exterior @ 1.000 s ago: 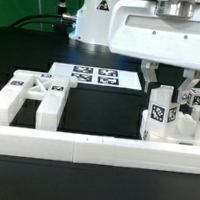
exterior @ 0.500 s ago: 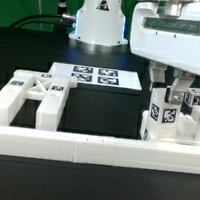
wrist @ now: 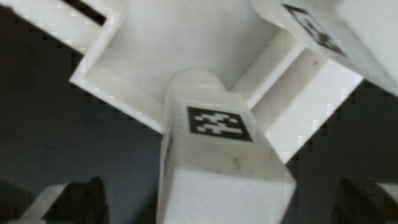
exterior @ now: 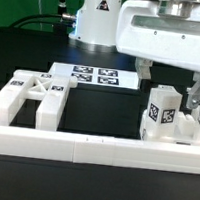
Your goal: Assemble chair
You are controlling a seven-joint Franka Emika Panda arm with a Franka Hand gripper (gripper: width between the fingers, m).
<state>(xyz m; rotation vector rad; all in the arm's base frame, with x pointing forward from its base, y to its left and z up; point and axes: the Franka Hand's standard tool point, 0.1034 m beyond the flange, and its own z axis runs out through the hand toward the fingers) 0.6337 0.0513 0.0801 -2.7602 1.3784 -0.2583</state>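
Showing black-white square tag (exterior: 168, 116), chair piece (exterior: 156, 102) stands inside parted pincer (exterior: 168, 90).

- Strong, even light falls from above. The white arm (exterior: 160, 39) is bright but its edges are clear.
- The black counter (exterior: 87, 192) swallows the light and shows almost no texture. There is only a soft shadow beside the slotted panel (exterior: 28, 98).
- The exterior view is coarse and grainy, so the patterns on the marker board (exterior: 96, 76) look soft.
- The rail (exterior: 83, 146) nearest the camera is slightly out of focus.
- In the wrist view the chair piece (wrist: 222, 150) sits so close that it blurs. Its tag (wrist: 219, 122) is smeared and its shaded faces look grey.
- The jaws show only as dim, blurred shapes at the frame's edge.
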